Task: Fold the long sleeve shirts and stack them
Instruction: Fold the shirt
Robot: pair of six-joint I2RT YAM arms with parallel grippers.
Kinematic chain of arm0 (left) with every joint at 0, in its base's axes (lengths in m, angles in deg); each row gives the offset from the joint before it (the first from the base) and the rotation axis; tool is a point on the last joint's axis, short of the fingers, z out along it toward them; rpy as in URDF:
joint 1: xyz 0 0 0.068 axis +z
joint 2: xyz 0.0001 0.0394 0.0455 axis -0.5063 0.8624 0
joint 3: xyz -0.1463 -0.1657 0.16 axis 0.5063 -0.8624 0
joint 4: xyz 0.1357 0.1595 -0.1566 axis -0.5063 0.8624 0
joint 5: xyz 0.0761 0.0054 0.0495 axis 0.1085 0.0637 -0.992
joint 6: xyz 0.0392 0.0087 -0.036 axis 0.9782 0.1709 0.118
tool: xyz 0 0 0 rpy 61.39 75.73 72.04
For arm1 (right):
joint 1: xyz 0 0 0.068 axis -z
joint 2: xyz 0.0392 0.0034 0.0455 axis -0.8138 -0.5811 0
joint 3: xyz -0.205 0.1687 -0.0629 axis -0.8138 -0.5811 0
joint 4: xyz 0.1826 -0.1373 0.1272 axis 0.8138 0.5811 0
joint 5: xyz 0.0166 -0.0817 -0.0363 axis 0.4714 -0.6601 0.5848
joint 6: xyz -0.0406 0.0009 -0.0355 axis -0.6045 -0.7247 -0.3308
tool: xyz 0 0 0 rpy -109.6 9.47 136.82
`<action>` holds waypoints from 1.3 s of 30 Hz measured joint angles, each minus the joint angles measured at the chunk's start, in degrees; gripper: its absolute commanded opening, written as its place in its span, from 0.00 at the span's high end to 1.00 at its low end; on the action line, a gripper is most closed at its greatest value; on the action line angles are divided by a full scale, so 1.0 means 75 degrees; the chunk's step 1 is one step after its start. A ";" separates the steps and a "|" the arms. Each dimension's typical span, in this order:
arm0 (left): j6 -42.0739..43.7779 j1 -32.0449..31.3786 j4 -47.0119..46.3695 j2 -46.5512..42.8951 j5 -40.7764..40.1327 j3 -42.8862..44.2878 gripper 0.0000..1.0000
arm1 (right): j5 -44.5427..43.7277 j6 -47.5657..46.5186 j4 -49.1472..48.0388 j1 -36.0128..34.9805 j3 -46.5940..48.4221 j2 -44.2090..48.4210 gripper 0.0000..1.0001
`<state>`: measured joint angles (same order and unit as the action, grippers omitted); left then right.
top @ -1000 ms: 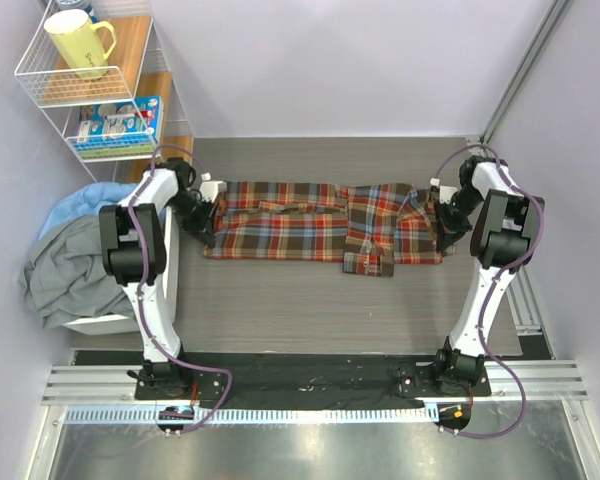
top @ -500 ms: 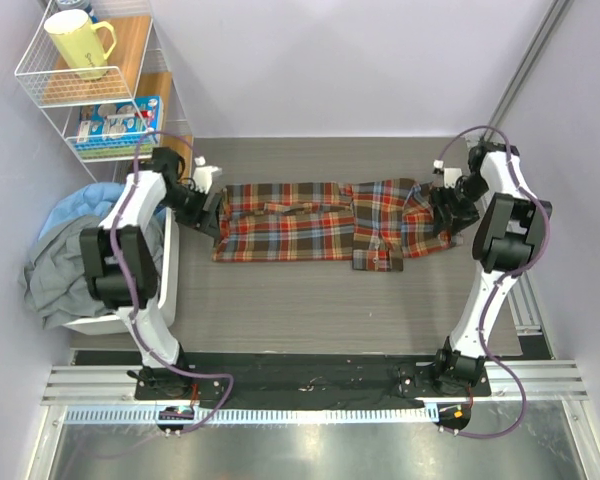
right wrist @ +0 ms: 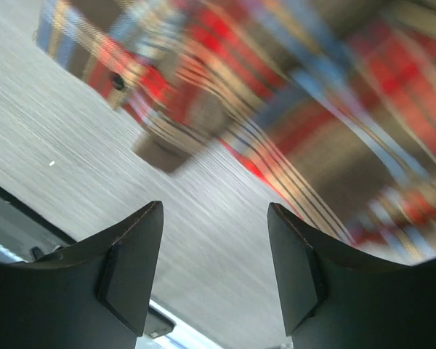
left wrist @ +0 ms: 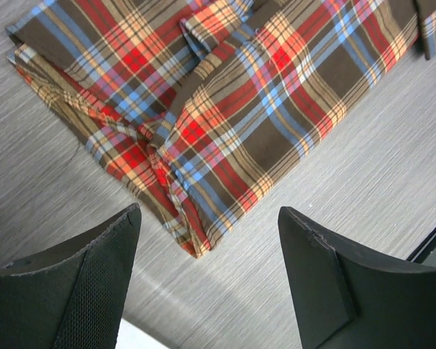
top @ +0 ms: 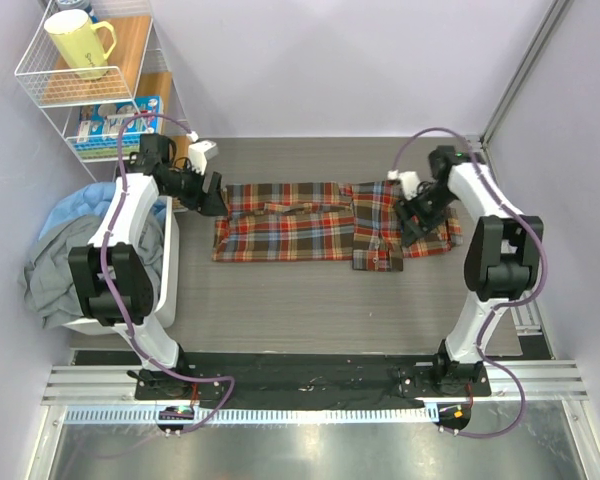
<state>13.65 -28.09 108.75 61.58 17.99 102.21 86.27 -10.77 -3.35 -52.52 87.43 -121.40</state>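
The long sleeve shirt [top: 290, 225], red, brown and yellow plaid with blue lines, lies flat across the far half of the table, its right part folded over. My left gripper [top: 212, 195] hovers at the shirt's far left corner. In the left wrist view it [left wrist: 209, 214] stands open with nothing between its fingers, well above the table. My right gripper [top: 410, 222] hangs over the shirt's right end. Its wrist view shows it [right wrist: 215, 207] open and empty, with blurred plaid cloth [right wrist: 312, 109] beyond the fingertips.
A white bin [top: 170, 260] heaped with grey and blue clothes [top: 65, 265] stands at the table's left edge. Above it a wire shelf [top: 40, 90] holds a yellow mug [top: 78, 42] and a box. A metal rail [top: 525, 300] runs along the right side.
Both grippers have opened and let go of the shirt's ends. The left one drew back toward the far left; the right one swung left over the shirt's right end.
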 measured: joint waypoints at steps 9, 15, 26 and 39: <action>-0.0221 0.0000 -0.0318 -0.0009 0.0076 -0.0085 0.25 | -0.0458 -0.0251 -0.1207 -0.2296 -0.1644 0.0154 0.38; -0.0300 0.0000 -0.0332 -0.0067 0.0067 -0.0163 0.25 | -0.1128 -0.0230 -0.1970 -0.2667 -0.2090 0.0152 0.40; -0.0303 0.0000 -0.0393 -0.0154 -0.0047 -0.0195 0.25 | -0.2553 -0.0096 -0.3389 -0.3311 -0.3168 0.0449 0.86; -0.0300 0.0000 -0.0385 -0.0154 -0.0143 -0.0195 0.25 | -0.1915 0.0315 -0.1740 -0.3165 -0.1513 0.0329 0.99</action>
<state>11.40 -28.09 105.86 60.42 16.92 100.75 71.91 -8.41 -16.40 -76.25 76.08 -118.93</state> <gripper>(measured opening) 0.749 0.157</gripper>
